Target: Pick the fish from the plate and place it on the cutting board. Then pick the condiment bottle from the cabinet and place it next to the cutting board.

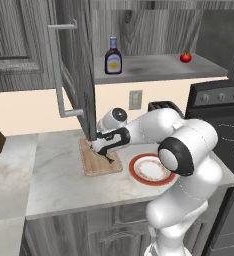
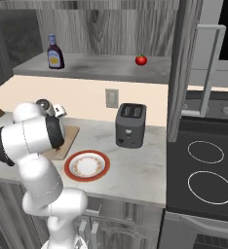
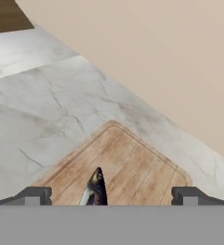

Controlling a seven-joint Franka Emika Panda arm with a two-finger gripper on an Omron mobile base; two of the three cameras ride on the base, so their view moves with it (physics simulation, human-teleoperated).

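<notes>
1 fish (image 3: 95, 189) diagonally across board (image 3: 128, 165)

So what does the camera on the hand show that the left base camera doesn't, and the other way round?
Hand view alone: the head of the small grey-blue fish lying on the board between the gripper's wide-open finger tips. Left base view alone: the round orange-rimmed plate, now bare, the dark condiment bottle with a blue cap and a small red tomato on the grey cabinet shelf, plus the white arm. Both share the light-brown wooden cutting board and the pale marble counter.
</notes>
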